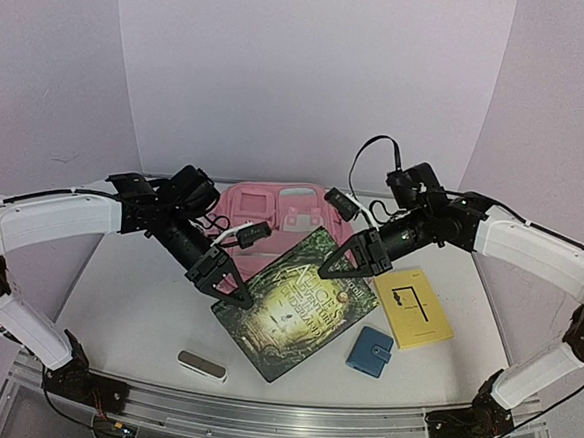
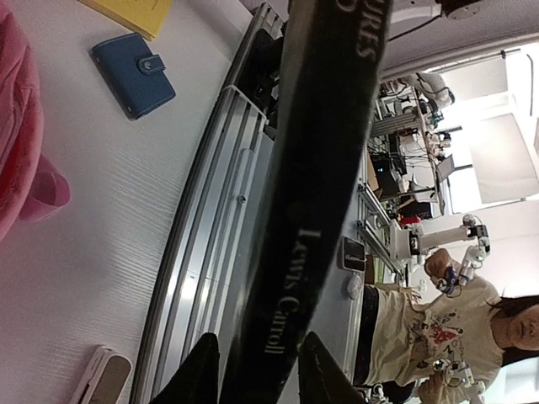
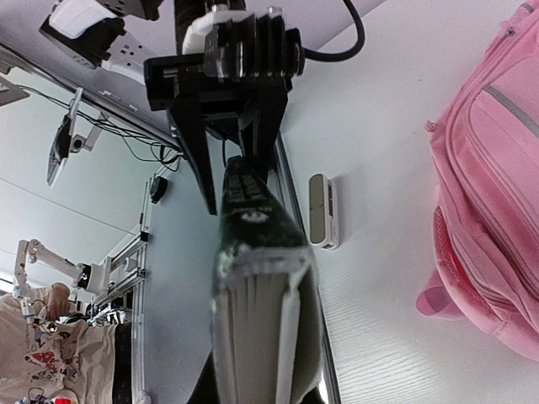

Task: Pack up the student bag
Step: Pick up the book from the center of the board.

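Left gripper (image 1: pixel 232 287) and right gripper (image 1: pixel 357 259) each pinch an edge of the book (image 1: pixel 296 310), so we judge the carrying step is in hand. Next we must bring it to the student bag (image 1: pixel 283 210) lying on the table (image 1: pixel 136 293) just behind.

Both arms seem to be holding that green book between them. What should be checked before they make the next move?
1. Left gripper closed on the book at its spine: ok.
2. Right gripper closed on the book's short edge: ok.
3. Student bag unzipped to take the book: cannot tell; only its front pockets show.
4. Way from book to bag free of clutter: ok; blue wallet and yellow booklet lie off to the right.
5. Book lifted clear of the table: cannot tell.
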You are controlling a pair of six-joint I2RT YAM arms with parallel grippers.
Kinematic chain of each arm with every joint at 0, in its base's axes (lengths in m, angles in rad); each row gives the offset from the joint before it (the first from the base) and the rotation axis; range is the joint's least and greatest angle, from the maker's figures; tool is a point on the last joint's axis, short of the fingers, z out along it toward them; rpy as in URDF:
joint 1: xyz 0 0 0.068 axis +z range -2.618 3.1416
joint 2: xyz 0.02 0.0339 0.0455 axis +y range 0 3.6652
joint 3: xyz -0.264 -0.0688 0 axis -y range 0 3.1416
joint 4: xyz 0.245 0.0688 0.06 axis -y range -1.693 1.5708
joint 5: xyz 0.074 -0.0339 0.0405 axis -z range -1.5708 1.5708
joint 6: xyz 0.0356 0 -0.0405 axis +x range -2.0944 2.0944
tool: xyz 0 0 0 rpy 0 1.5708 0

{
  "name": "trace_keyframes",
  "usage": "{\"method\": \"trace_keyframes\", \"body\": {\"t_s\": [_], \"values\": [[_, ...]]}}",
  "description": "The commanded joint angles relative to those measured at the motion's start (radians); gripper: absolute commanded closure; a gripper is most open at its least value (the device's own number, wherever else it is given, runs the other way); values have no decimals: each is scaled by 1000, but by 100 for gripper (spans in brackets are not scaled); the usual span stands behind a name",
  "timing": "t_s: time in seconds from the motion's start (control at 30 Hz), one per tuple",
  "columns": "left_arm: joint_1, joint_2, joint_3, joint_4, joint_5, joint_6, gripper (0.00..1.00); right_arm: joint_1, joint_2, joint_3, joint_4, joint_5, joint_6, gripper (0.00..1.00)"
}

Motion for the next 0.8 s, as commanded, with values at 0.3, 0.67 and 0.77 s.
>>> {"method": "trace_keyframes", "body": {"t_s": [0.3, 0.67, 0.77], "values": [[6, -117, -124, 346, -591, -113, 24, -80, -213, 70, 53, 924, 320, 100], [-127, 107, -13, 320, -951, 6, 31, -80, -422, -20, 35, 1369, 420, 100], [-151, 162, 22, 324, -1011, 43, 31, -82, -438, -48, 36, 1362, 435, 100]]}}
